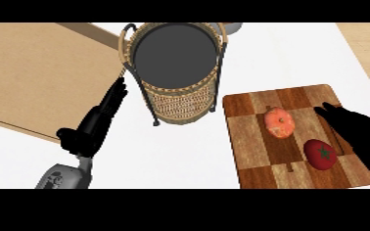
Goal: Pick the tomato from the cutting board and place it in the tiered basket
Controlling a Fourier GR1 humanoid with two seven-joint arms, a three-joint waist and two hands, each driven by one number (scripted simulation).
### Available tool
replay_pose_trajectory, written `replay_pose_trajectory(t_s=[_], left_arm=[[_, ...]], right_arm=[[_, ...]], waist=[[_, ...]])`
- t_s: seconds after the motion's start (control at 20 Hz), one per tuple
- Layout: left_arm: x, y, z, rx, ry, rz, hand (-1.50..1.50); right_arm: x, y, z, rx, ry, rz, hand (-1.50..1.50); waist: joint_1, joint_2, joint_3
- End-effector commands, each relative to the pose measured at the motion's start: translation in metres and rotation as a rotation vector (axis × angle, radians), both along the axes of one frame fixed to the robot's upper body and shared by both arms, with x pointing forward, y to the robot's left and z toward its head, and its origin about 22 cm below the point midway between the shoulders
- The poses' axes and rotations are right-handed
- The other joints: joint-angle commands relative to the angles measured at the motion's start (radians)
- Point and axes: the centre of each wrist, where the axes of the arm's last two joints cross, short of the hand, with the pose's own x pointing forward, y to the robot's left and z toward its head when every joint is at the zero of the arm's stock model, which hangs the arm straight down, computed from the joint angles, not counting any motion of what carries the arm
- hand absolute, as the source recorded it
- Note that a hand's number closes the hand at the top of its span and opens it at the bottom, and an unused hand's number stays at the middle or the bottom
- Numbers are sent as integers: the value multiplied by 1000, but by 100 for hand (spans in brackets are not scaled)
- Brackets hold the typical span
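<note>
Currently, tomato (320, 153) sits on the near right part of the cutting board (253, 142), untouched. Right hand (352, 127) hangs over the board's right edge just beside it, fingers extended, holding nothing. An orange, pale-blotched fruit (279, 122) lies mid-board, farther back. Left hand (98, 122) rests open at left on the white counter (180, 151), fingers straight. Tiered basket (175, 68) stands farthest back, between the hands.

Cutting board (253, 142) is wood — checkered light and dark blocks, slight sheen. Tiered basket (177, 100) is woven wicker, rough-looking, on a thin dark metal frame with a matt grey tray. Tomato (320, 154) is smooth and glossy. Table (180, 151) is plain matt white — both hands look matt black.
</note>
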Motion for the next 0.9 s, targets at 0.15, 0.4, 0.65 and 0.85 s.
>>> replay_pose_trajectory(t_s=[0.15,0.4,0.65,0.85], left_arm=[[-8,-1,-16,13,85,34,0],[12,16,-23,2,80,14,0],[-6,27,-26,2,84,32,0],[2,5,-14,1,68,23,0]], right_arm=[[10,-4,-37,-98,63,-96,-150],[15,-23,-57,-36,88,-87,-150],[20,-20,-90,-51,59,-120,-150],[32,-22,-84,-51,100,-168,-150]], waist=[[5,10,-8],[-3,10,-9],[4,10,-9],[3,9,-9]])
